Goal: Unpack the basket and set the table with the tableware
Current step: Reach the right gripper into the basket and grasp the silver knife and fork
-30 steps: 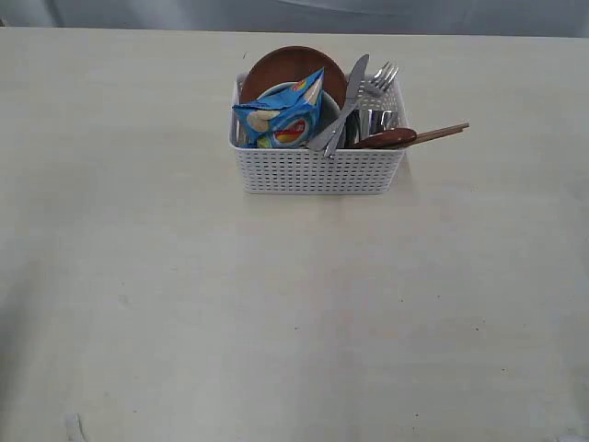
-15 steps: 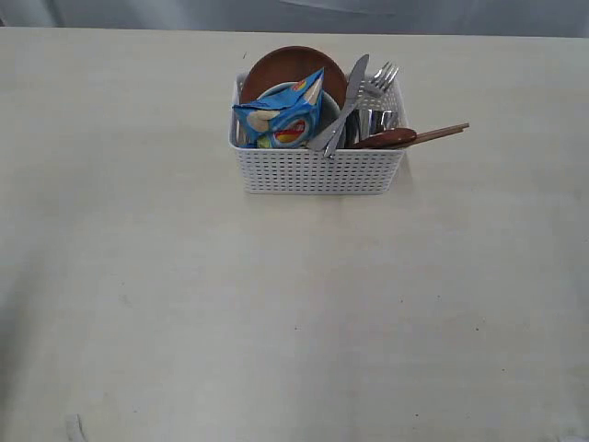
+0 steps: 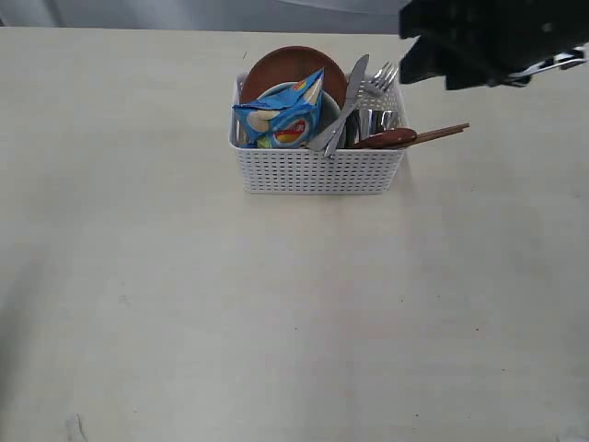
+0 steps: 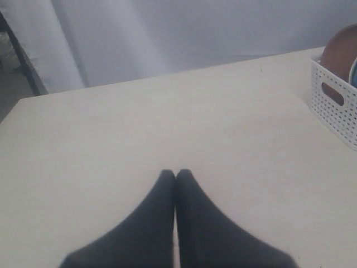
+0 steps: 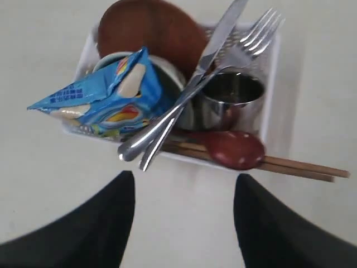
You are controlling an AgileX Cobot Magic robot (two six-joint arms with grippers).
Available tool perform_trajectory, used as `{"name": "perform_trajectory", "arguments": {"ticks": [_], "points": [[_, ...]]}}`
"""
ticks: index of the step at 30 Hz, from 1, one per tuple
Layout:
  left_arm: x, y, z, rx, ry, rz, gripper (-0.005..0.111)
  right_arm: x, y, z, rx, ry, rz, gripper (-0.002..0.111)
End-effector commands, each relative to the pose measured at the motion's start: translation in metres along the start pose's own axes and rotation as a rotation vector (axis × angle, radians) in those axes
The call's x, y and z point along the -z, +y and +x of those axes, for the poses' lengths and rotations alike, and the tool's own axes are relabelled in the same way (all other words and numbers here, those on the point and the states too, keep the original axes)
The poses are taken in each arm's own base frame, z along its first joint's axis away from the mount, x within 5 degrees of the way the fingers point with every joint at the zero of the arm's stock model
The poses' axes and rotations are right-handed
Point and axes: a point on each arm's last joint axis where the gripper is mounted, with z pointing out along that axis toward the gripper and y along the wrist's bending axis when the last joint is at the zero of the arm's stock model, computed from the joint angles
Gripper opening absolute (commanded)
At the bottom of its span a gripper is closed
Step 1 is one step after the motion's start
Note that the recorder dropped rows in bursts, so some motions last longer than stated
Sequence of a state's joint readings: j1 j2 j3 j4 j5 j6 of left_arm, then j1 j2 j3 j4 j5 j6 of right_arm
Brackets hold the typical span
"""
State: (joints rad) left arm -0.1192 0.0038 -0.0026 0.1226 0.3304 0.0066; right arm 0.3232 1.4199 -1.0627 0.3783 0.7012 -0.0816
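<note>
In the exterior view, the white lattice basket (image 3: 317, 172) is seen on the cream table (image 3: 276, 313), below and to the left of the blurred dark right arm (image 3: 488, 39), which hangs above the table's far right part. The basket is packed: a brown plate (image 3: 285, 66) is stood on edge at the side away from the arm, a blue snack bag (image 3: 281, 118) is propped before it, and a steel knife (image 3: 345, 106) and fork (image 3: 379, 78) are leant toward the arm. A reddish wooden spoon (image 3: 385, 138) and chopsticks (image 3: 446, 133) are laid over the rim nearest the arm. A second earlier no arm was to be seen in this view; the basket and its load are unmoved. In the left wrist view, the left gripper (image 4: 175, 174) is pressed shut with nothing held, well above bare table, and the basket's end is found ahead and off to one side, well apart. In the right wrist view, the right gripper (image 5: 184, 178) is half open and empty, and the basket lies just ahead of its fingertips, with a steel cup (image 5: 231, 95) and a pale bowl (image 5: 166, 62) inside.
</note>
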Motion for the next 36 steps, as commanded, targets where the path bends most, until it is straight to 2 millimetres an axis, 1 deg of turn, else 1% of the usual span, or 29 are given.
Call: {"name": "perform_trajectory", "arguments": {"ticks": [1,5,9,13,17,20,25,30,33,36], "points": [[0.0,0.0,0.0,0.004,-0.012,0.006,0.0,-0.041,0.01,-0.004,0.006,0.045,-0.046,0.052],[0.0,0.0,0.0,0.004,-0.012,0.006,0.0,-0.073,0.015,-0.008,-0.009,0.091,-0.054,0.052],[0.0,0.0,0.0,0.004,-0.012,0.006,0.0,-0.097,0.015,-0.016,-0.066,0.115,-0.075,0.052],[0.0,0.0,0.0,0.004,-0.012,0.006,0.0,-0.116,0.012,-0.02,-0.108,0.138,-0.07,0.052],[0.0,0.0,0.0,0.004,-0.012,0.006,0.0,-0.131,0.009,-0.017,-0.123,0.173,-0.06,0.052],[0.0,0.0,0.0,0.004,-0.012,0.006,0.0,-0.138,0.007,-0.016,-0.128,0.19,-0.056,0.052],[0.0,0.0,0.0,-0.01,-0.012,0.002,0.0,-0.141,0.006,-0.018,-0.135,0.165,-0.052,0.052],[0.0,0.0,0.0,-0.017,-0.012,-0.001,0.0,-0.148,0.003,-0.016,-0.152,0.169,-0.045,0.052],[0.0,0.0,0.0,-0.017,-0.012,-0.001,0.0,-0.153,0.002,-0.013,-0.158,0.189,-0.041,0.045],[0.0,0.0,0.0,-0.017,-0.012,-0.001,0.0,-0.155,0.001,-0.011,-0.159,0.195,-0.039,0.032]]}}
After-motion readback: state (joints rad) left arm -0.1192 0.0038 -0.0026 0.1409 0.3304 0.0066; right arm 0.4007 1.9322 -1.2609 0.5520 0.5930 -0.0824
